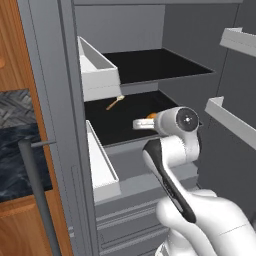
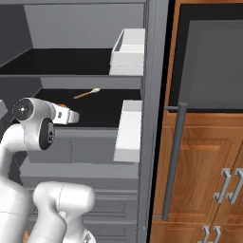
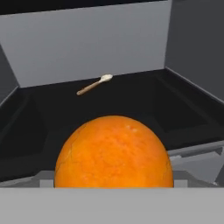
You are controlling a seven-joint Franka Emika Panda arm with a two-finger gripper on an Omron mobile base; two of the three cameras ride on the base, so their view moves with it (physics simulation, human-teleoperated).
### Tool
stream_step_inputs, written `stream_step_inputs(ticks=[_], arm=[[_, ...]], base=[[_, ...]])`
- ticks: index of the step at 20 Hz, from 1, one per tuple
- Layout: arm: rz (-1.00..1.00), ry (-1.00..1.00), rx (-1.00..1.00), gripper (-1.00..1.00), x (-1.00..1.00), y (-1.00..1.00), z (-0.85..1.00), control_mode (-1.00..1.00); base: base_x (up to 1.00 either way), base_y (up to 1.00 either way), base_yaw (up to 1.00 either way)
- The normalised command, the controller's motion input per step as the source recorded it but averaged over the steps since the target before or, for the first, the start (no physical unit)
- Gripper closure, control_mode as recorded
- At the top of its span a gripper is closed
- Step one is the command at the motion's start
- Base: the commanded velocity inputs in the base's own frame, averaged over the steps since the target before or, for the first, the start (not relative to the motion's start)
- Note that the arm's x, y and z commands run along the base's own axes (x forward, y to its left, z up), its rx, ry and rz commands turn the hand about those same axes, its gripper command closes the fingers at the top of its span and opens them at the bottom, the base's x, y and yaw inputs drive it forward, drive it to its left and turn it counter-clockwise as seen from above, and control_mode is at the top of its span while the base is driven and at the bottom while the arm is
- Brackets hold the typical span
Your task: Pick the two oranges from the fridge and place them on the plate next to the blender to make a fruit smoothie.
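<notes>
The fridge (image 1: 65,100) stands open in front of me. My gripper (image 1: 141,123) (image 2: 71,115) reaches level over the front edge of the middle black shelf (image 1: 125,131). One bright round orange (image 3: 113,151) sits right between the jaws and takes up the lower middle of the hand view, hiding the tips. The same orange (image 1: 151,116) (image 2: 61,105) peeks out as a small patch beside the white hand. The jaws stand wide, closed on the fruit. The plate and the blender are out of view.
A thin wooden spoon (image 1: 115,103) (image 2: 86,93) (image 3: 94,84) lies at the back of the same shelf. White door bins (image 1: 97,70) (image 1: 102,167) (image 1: 235,120) flank the opening. The dark bar handle (image 2: 173,161) and a black-fronted microwave (image 2: 213,61) are to the right.
</notes>
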Motion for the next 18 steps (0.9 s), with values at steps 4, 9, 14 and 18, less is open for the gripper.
stream_step_inputs(ticks=[4, 9, 14, 18], arm=[[0.0, 0.12, 0.0, 1.0, -1.0, 0.0, 0.98, -1.0], [0.0, 0.19, 0.0, 1.0, -1.0, -0.04, 0.73, -1.0], [0.0, 0.08, 0.0, 1.0, -0.54, -0.06, 0.2, -1.0], [0.0, 0.01, 0.0, 1.0, -0.23, 0.0, -0.02, 1.0]], base=[[0.0, 0.0, 0.0], [0.0, 0.0, 0.0], [0.0, 0.0, 0.0], [-0.24, 0.0, 0.0]])
